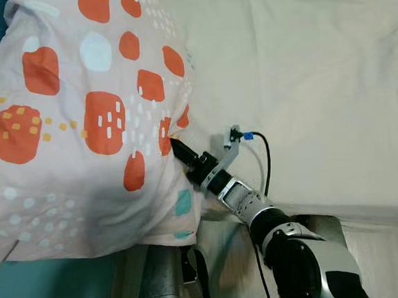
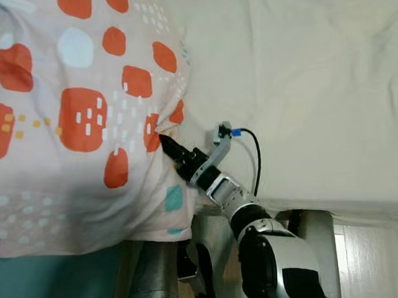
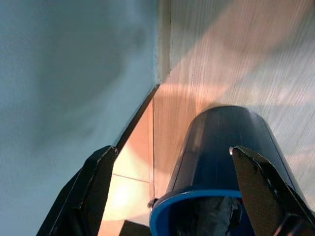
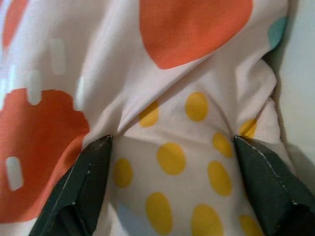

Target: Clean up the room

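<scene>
While the right tool [image 1: 174, 145] is pressing into the edge of the spotted pillow [image 1: 85, 117], its fingers are standing apart with bunched fabric between them, probably readying a pinch to shift it. That pillow is lying on the bed [image 1: 304, 77]. Lower down, the left tool [image 3: 170, 191] is hanging spread wide above a blue bin [image 3: 221, 162].

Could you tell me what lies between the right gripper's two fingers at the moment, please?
A bunched fold of the patterned pillow lies between the right gripper fingers, pink cloth with yellow dots and orange patches, as the right wrist view shows.
</scene>
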{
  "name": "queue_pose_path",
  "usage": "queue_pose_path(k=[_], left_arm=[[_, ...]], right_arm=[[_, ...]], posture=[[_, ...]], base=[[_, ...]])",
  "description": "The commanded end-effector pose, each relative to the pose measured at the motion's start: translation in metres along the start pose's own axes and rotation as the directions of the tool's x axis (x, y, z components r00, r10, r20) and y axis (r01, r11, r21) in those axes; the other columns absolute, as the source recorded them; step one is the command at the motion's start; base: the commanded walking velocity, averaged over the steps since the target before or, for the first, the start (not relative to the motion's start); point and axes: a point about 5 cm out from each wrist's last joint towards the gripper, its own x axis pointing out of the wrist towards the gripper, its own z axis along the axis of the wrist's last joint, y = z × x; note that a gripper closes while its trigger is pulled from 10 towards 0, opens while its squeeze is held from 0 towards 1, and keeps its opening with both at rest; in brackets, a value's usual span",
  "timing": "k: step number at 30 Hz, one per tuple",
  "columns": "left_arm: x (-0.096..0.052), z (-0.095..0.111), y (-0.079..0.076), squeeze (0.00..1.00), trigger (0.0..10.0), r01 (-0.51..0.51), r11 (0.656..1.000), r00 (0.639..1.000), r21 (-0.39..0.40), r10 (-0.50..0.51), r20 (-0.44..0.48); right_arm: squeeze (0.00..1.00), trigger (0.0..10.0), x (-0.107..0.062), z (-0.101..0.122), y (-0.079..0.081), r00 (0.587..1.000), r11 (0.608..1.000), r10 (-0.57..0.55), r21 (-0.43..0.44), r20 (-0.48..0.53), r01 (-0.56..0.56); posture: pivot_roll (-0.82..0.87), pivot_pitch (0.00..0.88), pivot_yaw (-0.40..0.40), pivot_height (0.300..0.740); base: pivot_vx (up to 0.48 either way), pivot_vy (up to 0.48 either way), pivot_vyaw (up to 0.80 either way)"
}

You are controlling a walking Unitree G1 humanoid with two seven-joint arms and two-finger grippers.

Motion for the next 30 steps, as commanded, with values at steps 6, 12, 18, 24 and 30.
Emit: queue_pose_path(k=[6, 12, 18, 24, 30], left_arm=[[-0.013, -0.029, 0.005, 0.0, 10.0, -0.002, 1.0, 0.995, 0.004, 0.003, -0.1], [-0.015, -0.033, 0.003, 0.0, 10.0, -0.003, 1.0, 0.994, -0.004, 0.003, -0.109], [-0.014, -0.033, -0.002, 0.0, 10.0, 0.006, 1.0, 0.994, -0.009, -0.007, -0.111], [-0.015, -0.032, -0.001, 0.0, 10.0, 0.007, 1.0, 0.995, -0.008, -0.008, -0.104], [-0.018, -0.035, 0.001, 0.0, 10.0, 0.002, 1.0, 0.994, -0.008, -0.002, -0.11]], right_arm=[[0.75, 10.0, 0.016, -0.022, 0.009, 0.993, 0.998, -0.04, 0.051, -0.111, 0.046], [0.47, 10.0, 0.011, -0.016, -0.002, 0.975, 0.98, -0.2, -0.017, -0.1, 0.199], [0.0, 10.0, 0.0, -0.014, -0.014, 0.95, 0.952, -0.303, 0.024, -0.075, 0.305], [0.0, 10.0, -0.004, -0.023, -0.017, 0.945, 0.948, -0.307, 0.057, -0.116, 0.314], [0.0, 10.0, -0.01, -0.026, -0.02, 0.944, 0.945, -0.3, 0.093, -0.137, 0.314]], posture=[[0.36, 0.619, 0.26, 0.569], [0.35, 0.625, 0.247, 0.569], [0.35, 0.63, 0.245, 0.569], [0.36, 0.634, 0.25, 0.569], [0.37, 0.636, 0.251, 0.569]], base=[[0.0, 0.0, 0.0], [0.0, 0.0, 0.0], [0.0, 0.0, 0.0], [0.0, 0.0, 0.0], [0.0, 0.0, 0.0]])
